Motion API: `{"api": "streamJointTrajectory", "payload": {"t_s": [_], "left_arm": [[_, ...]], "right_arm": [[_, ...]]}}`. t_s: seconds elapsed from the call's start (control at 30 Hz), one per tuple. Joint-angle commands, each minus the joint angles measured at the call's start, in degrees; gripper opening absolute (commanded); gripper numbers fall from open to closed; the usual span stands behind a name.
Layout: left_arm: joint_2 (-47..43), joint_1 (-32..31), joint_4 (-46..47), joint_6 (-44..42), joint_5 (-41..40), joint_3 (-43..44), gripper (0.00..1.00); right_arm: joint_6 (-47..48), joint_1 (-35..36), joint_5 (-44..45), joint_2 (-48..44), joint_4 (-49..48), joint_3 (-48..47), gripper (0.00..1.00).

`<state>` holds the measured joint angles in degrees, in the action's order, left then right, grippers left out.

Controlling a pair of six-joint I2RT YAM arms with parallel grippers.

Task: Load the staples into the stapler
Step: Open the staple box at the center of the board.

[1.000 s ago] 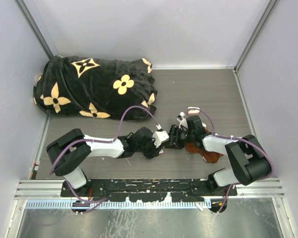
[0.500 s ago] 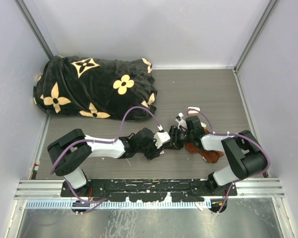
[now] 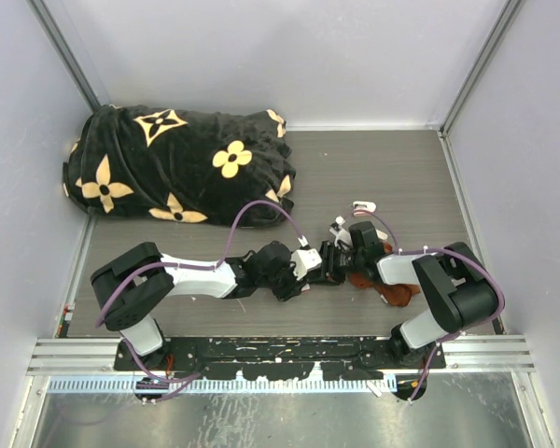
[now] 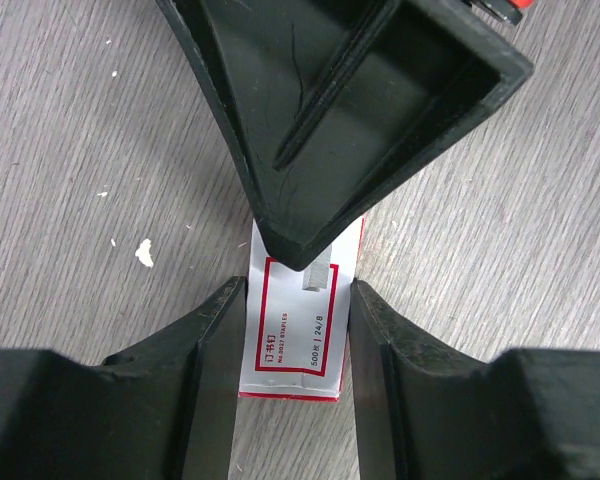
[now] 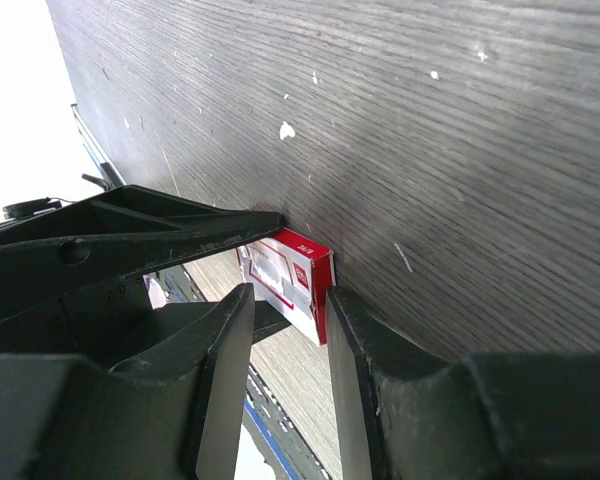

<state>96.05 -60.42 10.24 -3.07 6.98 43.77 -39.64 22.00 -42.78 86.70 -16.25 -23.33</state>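
While both arms reach in low toward the middle of the grey wood-grain surface (image 3: 401,168), their tips meet head on, right at the staple box (image 4: 298,345). It's the little flat white one with the red-framed label.

The left gripper (image 4: 297,320) is partway open and has the box pinched by its two long sides. As far as the left wrist view shows, one finger is pressed against each edge, so I'd call that a grip.

The right gripper (image 5: 288,298) comes in from the opposite side. Its fingers sit either side of the far end of the box, and one of them lies over the top of the label. They're really close in, but I can't tell if it's actually squeezing or just straddling it. A tiny grey bit (image 4: 315,276) peeks out at that fingertip, too small to say what it is. I also can't tell whether the box is resting on the surface or lifted a touch.

The stapler (image 3: 363,206), small and white with some pink, lies on the surface just beyond the right gripper, and neither arm touches it. A rust-brown cloth (image 3: 390,289) is bunched up partly under the right arm. Way off in the far left corner sits a black blanket (image 3: 182,163) with yellow flower shapes, well apart from everything else.
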Motion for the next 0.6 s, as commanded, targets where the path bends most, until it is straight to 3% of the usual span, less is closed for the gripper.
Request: {"api": "streamJointTrajectory", "payload": {"t_s": [0.0, 0.57], "left_arm": [[2.6, -0.7, -6.4, -0.2, 0.7, -0.8, 0.42], [2.8, -1.1, -6.7, -0.3, 0.8, -0.4, 0.44]], "right_arm": [[-0.7, 0.1, -3.1, 1.0, -3.3, 0.3, 0.39], [-3.7, 1.3, -6.0, 3.5, -9.1, 0.9, 0.34]]}}
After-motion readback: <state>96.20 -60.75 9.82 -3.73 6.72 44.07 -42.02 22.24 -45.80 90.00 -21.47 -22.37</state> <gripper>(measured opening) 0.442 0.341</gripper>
